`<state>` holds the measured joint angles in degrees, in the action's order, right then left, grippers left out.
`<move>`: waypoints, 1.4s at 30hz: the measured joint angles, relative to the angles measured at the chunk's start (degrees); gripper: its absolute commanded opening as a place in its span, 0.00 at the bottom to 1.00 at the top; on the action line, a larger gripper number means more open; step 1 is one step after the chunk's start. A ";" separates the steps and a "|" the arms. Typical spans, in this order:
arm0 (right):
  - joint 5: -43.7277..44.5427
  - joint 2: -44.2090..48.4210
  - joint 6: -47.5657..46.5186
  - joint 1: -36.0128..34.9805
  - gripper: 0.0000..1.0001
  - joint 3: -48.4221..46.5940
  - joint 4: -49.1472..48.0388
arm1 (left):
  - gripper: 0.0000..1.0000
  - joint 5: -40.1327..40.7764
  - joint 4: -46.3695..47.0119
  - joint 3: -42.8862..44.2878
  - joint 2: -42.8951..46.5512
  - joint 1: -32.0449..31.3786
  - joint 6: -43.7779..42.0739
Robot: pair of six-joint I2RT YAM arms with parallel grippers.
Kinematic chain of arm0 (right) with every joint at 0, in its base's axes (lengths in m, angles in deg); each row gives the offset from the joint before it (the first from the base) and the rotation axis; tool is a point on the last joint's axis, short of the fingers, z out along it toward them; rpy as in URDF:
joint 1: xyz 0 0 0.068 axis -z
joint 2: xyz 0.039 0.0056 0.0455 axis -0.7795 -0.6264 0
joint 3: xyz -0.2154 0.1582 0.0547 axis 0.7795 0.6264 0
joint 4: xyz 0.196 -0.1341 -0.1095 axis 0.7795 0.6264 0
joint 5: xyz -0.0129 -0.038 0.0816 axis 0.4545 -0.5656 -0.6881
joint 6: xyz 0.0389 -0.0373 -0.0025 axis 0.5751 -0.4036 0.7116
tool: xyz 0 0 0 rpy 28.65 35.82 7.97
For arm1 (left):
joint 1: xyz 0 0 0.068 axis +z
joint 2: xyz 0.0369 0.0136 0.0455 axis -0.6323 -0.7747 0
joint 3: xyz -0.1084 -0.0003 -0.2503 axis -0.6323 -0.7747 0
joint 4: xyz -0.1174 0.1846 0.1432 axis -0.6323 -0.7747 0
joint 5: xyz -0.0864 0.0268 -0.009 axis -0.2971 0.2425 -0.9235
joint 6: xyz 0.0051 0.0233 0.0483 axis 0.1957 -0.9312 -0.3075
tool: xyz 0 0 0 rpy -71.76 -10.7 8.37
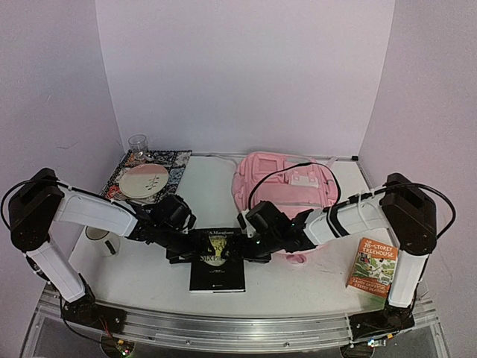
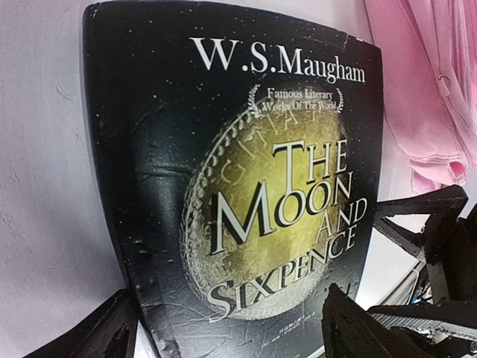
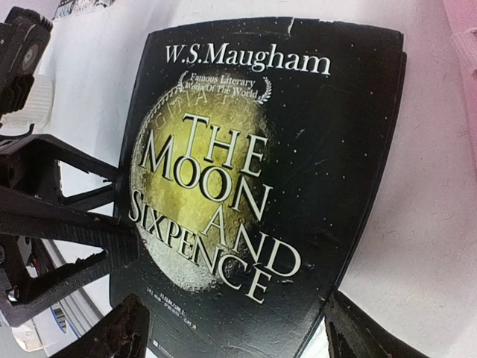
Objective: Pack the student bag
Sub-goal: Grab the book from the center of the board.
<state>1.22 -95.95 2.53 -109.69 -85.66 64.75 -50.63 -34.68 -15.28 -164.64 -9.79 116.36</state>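
At the far left corner of the table, a clear glass stands beside a plate that rests on a patterned mat.

The left gripper reaches in low from the left over the upper left part of a black book, "The Moon and Sixpence", which lies flat near the front middle. In the left wrist view the left gripper stands spread wide. Its fingers sit at the bottom corners of the view with the cover filling the space between them. Whether they touch the book cannot be told.

The right gripper comes in from the other side, facing the left one across the same book. It is also spread wide, with its fingers apart on either side of the cover.

The student bag lies flat on the table behind and to the right of both grippers. It is apart from the fingers and held by neither. Its pink fabric shows past the book's far right corner in the left wrist view, and as a sliver at the right edge of the right wrist view.

At the right, near the right arm's base, lies an orange book.
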 measured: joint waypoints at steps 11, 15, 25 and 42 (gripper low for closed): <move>0.13 4.88 -0.78 0.11 0.80 1.15 0.59 | 0.86 0.15 2.04 0.00 -0.71 0.07 0.98; -0.02 6.88 -0.93 0.04 0.78 1.20 -0.91 | 0.86 0.00 3.77 0.00 -1.33 0.04 0.98; 0.20 6.38 -0.20 0.44 0.58 1.34 -1.31 | 0.86 -0.02 4.81 -0.04 -1.55 0.04 1.12; -14.88 1.42 12.19 4.69 0.00 8.16 -25.32 | 0.94 3.36 12.20 -8.31 5.97 -0.09 3.90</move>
<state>-13.65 -94.53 14.72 -105.00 -77.50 39.43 -47.27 -22.48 -23.59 -158.67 -9.88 120.26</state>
